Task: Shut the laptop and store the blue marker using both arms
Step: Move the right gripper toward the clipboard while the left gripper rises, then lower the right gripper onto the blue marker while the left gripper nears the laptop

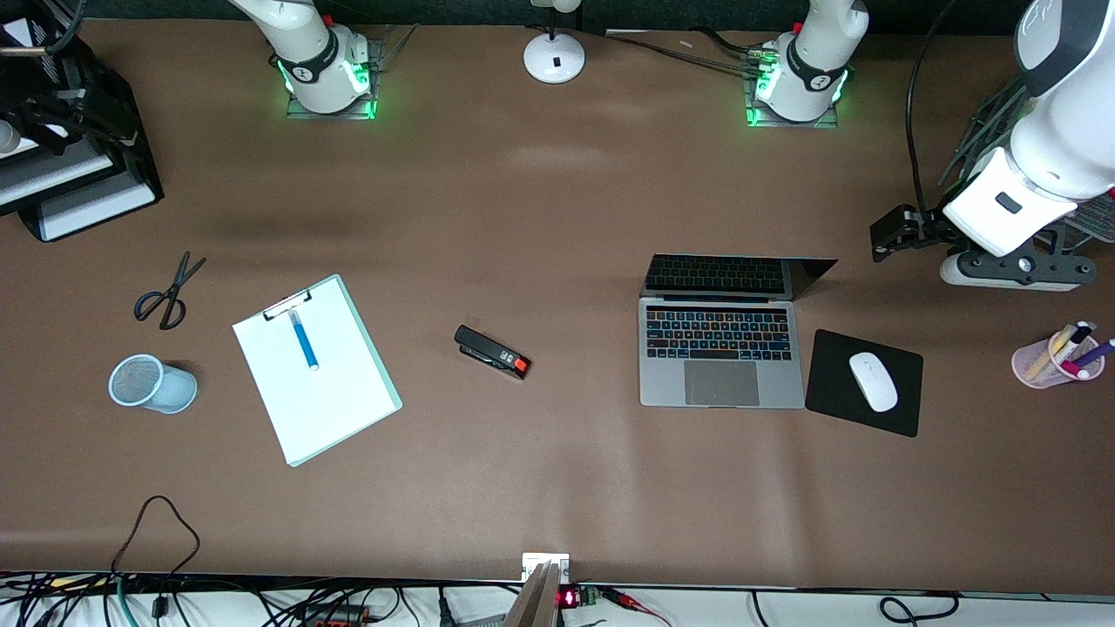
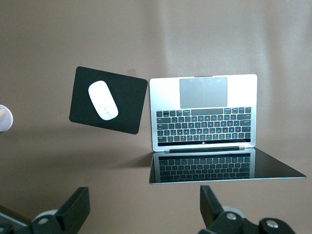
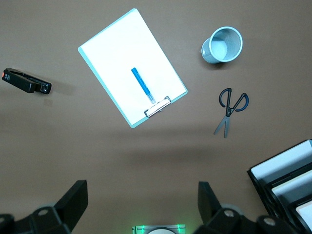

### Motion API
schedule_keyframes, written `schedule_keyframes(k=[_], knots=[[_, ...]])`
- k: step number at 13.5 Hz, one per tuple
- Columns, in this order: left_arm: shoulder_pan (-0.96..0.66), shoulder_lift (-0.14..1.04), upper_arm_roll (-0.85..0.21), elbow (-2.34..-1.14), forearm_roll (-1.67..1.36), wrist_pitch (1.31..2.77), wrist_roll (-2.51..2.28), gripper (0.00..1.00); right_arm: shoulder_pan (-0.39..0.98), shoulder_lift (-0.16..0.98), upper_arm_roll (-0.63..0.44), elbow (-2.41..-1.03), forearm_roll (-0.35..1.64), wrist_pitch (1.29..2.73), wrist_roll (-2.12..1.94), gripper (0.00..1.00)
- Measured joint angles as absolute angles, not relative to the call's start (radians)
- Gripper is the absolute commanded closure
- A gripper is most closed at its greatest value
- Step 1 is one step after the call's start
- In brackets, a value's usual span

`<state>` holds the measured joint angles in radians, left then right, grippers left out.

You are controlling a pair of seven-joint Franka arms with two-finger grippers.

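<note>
The laptop [image 1: 721,355] lies open on the table, its screen [image 1: 736,274] tilted far back; it also shows in the left wrist view [image 2: 203,113]. The blue marker [image 1: 304,341] lies on a white clipboard [image 1: 322,401] toward the right arm's end, and shows in the right wrist view [image 3: 142,85]. My left gripper [image 1: 1015,270] hangs high over the left arm's end of the table, open and empty [image 2: 143,212]. My right gripper [image 3: 141,204] is open and empty, high above its own base; it shows at the top left of the front view.
A white mouse [image 1: 873,380] on a black mouse pad [image 1: 827,374] lies beside the laptop. A pink pen cup [image 1: 1050,359], a stapler [image 1: 492,351], scissors [image 1: 168,292], a blue mesh cup [image 1: 150,383], black trays [image 1: 61,148] and a lamp base [image 1: 554,57] stand around.
</note>
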<state>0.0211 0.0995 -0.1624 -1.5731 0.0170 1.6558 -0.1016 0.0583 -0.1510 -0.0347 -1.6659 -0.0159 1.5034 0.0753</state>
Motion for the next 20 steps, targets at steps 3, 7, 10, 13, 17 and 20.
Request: schedule_keyframes(k=[3,7,10,13,17,20], knots=[[0.021,0.099,-0.162,-1.573,0.017,1.656,-0.102,0.0,0.058,-0.151,-0.034,-1.666,-0.016,1.503,0.064,0.0],[0.02,0.099,-0.164,-1.573,0.017,1.646,-0.102,0.0,0.058,-0.126,-0.035,-1.671,-0.016,1.503,0.036,0.0],[0.017,0.1,-0.165,-1.573,0.017,1.613,-0.102,0.0,0.058,-0.056,-0.035,-1.684,-0.016,1.515,0.027,0.0],[0.017,0.115,-0.165,-1.573,0.017,1.591,-0.089,0.02,0.058,0.045,-0.035,-1.692,-0.016,1.58,-0.064,0.0],[0.023,0.137,-0.164,-1.572,0.012,1.485,-0.082,0.9,0.058,0.162,-0.035,-1.701,-0.016,1.71,-0.201,0.0],[0.018,0.137,-0.17,-1.572,-0.068,1.354,-0.09,0.9,0.057,0.24,-0.035,-1.702,-0.016,1.797,-0.245,0.0]])
